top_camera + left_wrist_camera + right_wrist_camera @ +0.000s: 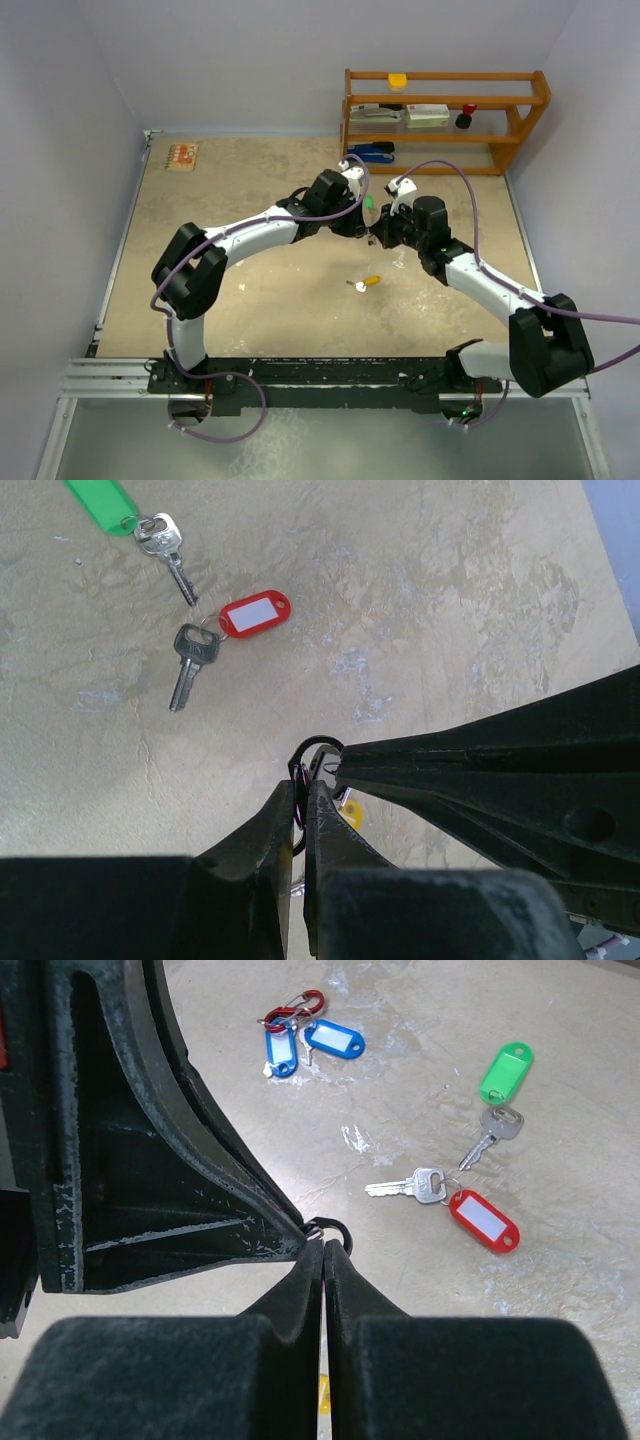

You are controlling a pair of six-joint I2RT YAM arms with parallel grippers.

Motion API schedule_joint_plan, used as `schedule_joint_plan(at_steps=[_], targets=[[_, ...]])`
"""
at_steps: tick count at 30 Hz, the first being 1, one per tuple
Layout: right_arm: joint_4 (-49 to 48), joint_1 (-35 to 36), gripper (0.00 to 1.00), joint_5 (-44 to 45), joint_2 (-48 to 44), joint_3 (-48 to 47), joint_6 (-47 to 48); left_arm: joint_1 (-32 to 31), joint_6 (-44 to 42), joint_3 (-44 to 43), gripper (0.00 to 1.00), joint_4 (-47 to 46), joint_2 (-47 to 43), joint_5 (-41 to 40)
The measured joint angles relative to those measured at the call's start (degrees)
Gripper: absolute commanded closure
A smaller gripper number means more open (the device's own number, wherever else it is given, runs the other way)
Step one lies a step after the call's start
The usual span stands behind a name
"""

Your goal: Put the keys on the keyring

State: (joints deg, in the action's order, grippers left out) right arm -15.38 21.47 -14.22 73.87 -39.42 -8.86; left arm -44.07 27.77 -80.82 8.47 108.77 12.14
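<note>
A black keyring [318, 748] is pinched between the shut fingers of my left gripper [303, 792], above the table. My right gripper [325, 1250] is shut too, and its tips meet the same ring [337, 1230] from the other side. The two grippers touch mid-table [375, 232]. A key with a red tag [253, 614] and a key with a green tag [100, 502] lie on the table beyond. Both show in the right wrist view, red [484, 1220] and green [506, 1072]. A yellow-tagged key [366, 283] lies nearer. I cannot tell whether anything hangs on the ring.
Two blue-tagged keys [335, 1038] and a red clip [300, 1005] lie farther off. A wooden shelf [445, 120] with small items stands at the back right. An orange object [182, 156] lies at the back left.
</note>
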Motion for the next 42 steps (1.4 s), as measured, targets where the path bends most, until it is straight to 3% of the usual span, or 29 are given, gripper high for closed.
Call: schedule_joint_plan(at_steps=[21, 23, 25, 28, 42], targets=[[0.0, 0.0, 1.0, 2.8, -0.5, 0.0, 1.6, 0.2, 0.1, 0.1, 1.0, -0.2, -0.4, 1.7], [0.1, 0.0, 0.87, 3.0, -0.4, -0.3, 1.6, 0.2, 0.1, 0.1, 1.0, -0.3, -0.5, 1.7], [0.2, 0.0, 0.64, 3.4, -0.4, -0.8, 1.7, 0.3, 0.1, 0.1, 1.0, -0.5, -0.6, 1.9], [0.2, 0.0, 0.46, 4.7, -0.2, -1.9, 1.8, 0.3, 0.1, 0.2, 1.0, -0.6, -1.1, 2.6], [-0.3, 0.0, 0.42, 11.0, -1.1, -3.9, 0.4, 1.5, 0.6, 3.0, 1.0, -1.9, -3.7, 3.1]])
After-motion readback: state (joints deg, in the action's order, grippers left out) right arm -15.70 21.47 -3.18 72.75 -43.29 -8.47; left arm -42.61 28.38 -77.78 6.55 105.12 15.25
